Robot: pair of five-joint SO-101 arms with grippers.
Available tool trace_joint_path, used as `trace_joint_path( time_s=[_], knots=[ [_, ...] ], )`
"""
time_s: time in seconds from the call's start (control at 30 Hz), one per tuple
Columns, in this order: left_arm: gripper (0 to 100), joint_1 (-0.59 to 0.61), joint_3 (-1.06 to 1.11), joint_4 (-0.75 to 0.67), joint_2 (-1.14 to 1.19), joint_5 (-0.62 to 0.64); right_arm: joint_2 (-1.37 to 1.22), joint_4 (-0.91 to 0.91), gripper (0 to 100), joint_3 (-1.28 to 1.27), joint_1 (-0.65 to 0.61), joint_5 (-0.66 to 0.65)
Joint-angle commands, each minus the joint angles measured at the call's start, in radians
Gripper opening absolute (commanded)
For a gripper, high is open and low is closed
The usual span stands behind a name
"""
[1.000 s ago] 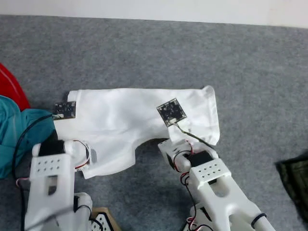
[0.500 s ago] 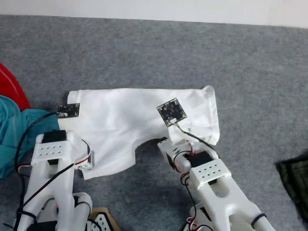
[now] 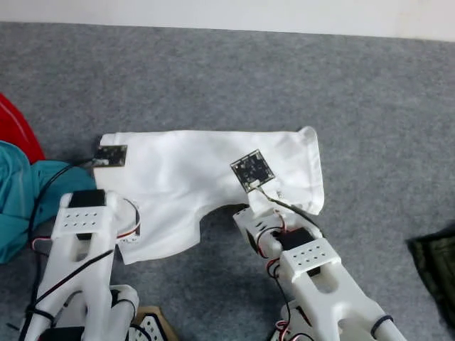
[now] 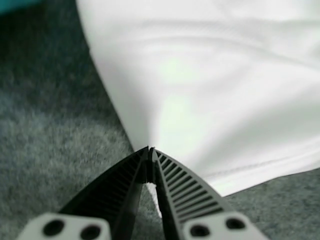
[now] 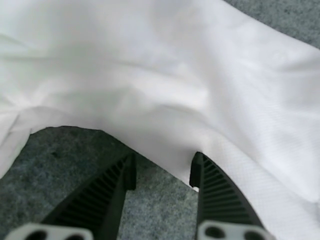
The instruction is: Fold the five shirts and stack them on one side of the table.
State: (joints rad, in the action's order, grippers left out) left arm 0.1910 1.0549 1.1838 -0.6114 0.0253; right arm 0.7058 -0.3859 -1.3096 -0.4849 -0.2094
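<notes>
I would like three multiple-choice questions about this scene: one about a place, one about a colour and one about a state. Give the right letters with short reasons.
1. Where is the teal cloth?
A. left of the shirt
B. on the shirt
C. right of the shirt

2. What colour is the spread-out shirt?
A. red
B. white
C. black

3. How is the right gripper?
A. shut on the shirt
B. open over the shirt's edge
C. holding the teal cloth

Answers:
1 A, the high view shows it past the shirt's left end.
2 B, both wrist views show white cloth.
3 B, its jaws stand apart at the hem.
</notes>
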Motion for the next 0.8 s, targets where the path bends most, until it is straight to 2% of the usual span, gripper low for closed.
trace_joint_path(
  time_s=[0.0, 0.23, 0.37, 0.53, 0.6, 0.67, 0.77],
  knots=[
    [1, -0.053, -0.094, -0.008, -0.001, -0.005, 0.025, 0.041, 18.0, 0.001, 0.01, -0.009],
    [1, -0.067, -0.177, -0.006, 0.002, -0.002, 0.018, 0.059, 18.0, -0.001, 0.01, -0.009],
    [2, -0.061, -0.157, 0.101, -0.001, -0.015, 0.016, 0.059, 18.0, -0.001, 0.01, -0.009],
    [22, 0.005, -0.171, 0.226, -0.001, -0.129, 0.016, 0.059, 18.0, -0.001, 0.005, -0.009],
    [30, 0.053, -0.171, 0.253, -0.001, -0.226, 0.016, 0.058, 18.0, -0.001, 0.005, -0.009],
    [31, 0.108, -0.16, 0.255, -0.001, -0.338, 0.016, 0.056, 18.0, -0.001, 0.005, -0.009],
    [26, 0.14, -0.119, 0.221, -0.001, -0.404, 0.016, 0.056, 18.0, -0.001, 0.005, -0.011]
  ],
)
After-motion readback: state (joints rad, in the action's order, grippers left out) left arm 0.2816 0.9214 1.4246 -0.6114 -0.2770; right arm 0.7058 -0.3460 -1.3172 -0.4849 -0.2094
